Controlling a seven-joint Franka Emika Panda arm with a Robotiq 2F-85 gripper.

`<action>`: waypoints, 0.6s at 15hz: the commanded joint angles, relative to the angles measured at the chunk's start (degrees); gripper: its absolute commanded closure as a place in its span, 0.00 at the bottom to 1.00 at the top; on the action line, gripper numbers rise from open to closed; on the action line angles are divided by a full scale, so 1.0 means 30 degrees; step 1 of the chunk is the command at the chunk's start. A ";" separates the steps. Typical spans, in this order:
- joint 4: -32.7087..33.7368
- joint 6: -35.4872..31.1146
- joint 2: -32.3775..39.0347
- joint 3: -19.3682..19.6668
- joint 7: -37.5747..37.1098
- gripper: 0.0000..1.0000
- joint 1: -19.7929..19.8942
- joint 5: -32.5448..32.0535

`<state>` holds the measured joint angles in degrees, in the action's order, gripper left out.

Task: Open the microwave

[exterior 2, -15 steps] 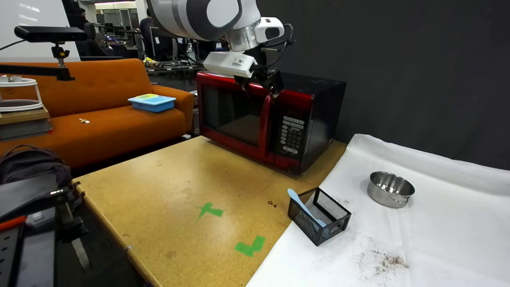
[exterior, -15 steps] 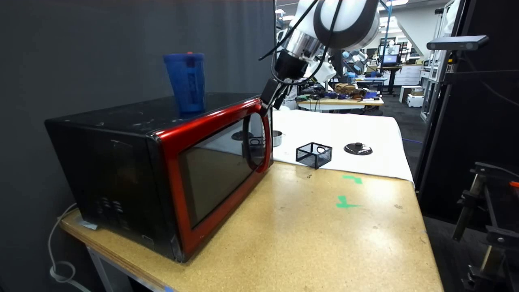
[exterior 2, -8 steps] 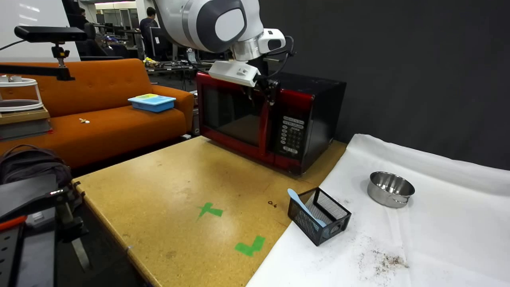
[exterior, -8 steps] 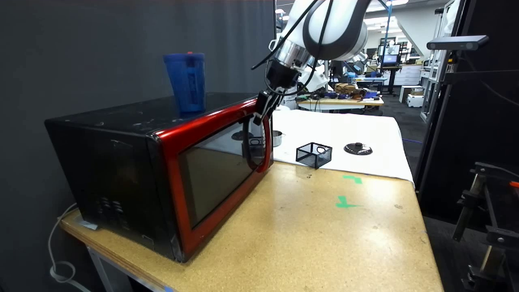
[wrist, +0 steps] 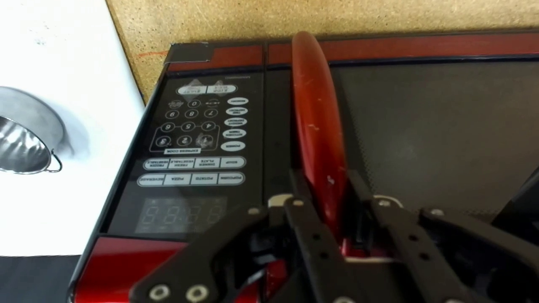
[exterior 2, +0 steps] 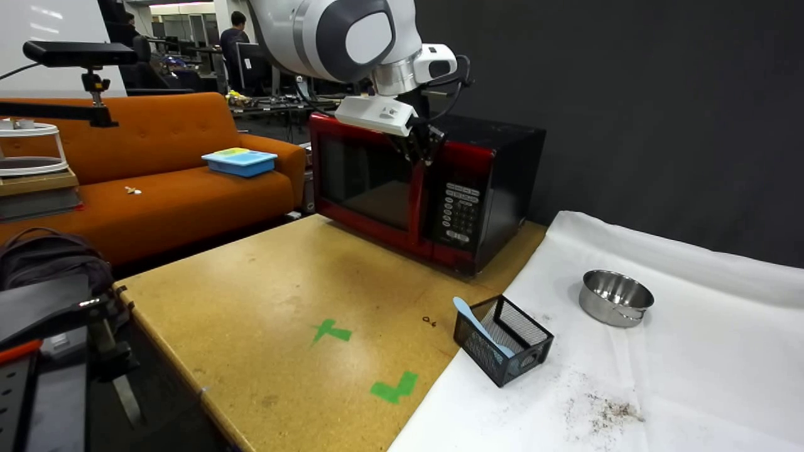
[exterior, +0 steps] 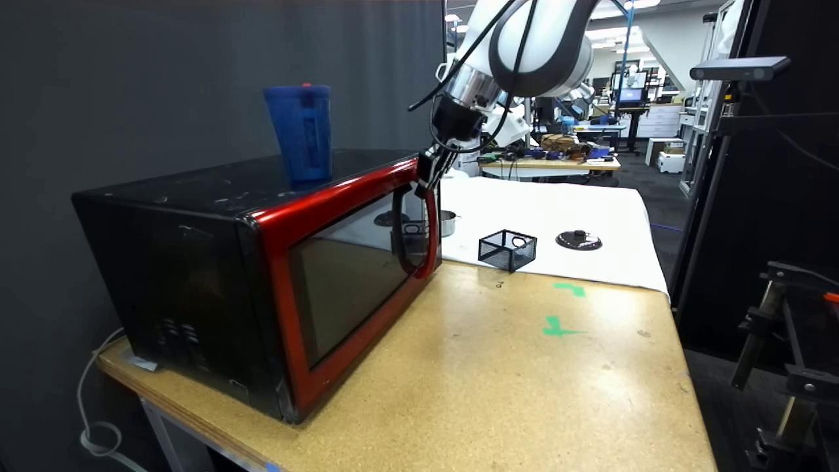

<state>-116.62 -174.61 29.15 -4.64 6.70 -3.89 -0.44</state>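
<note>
Currently, the microwave [exterior: 272, 282] stands on the table [exterior 2: 264, 326] with its door [exterior: 347, 298] closed. Your gripper [wrist: 329, 183] is clamped on the upper part of the red handle [wrist: 316, 113] (one finger [wrist: 309, 231] per side). Atop the microwave you have a blue cup [exterior: 305, 141]. Beyond, a white sheet [exterior 2: 703, 370] bears a metal pot [exterior 2: 603, 310] and, at the sheet's edge, a mesh basket [exterior 2: 531, 360] holding a blue utensil [exterior 2: 474, 321].

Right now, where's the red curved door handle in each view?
In an exterior view: red curved door handle near centre, left of black mesh basket.
In an exterior view: handle near centre, beside the black keypad panel.
Wrist view: handle at centre, reaching down between the fingers.
Shared landmark: dark glass window, left of handle in both exterior views, right in wrist view.
</note>
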 commanded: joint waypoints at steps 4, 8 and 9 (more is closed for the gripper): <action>-0.0487 0.0072 -0.0329 0.0157 -0.0189 0.94 -0.0009 -0.0489; -0.2215 -0.0962 -0.1186 0.0477 -0.0434 0.94 -0.0043 -0.0464; -0.2806 -0.1538 -0.1407 0.0655 -0.0545 0.94 -0.0132 -0.0489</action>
<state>-118.00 -176.83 28.85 -4.49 6.48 -3.92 -0.53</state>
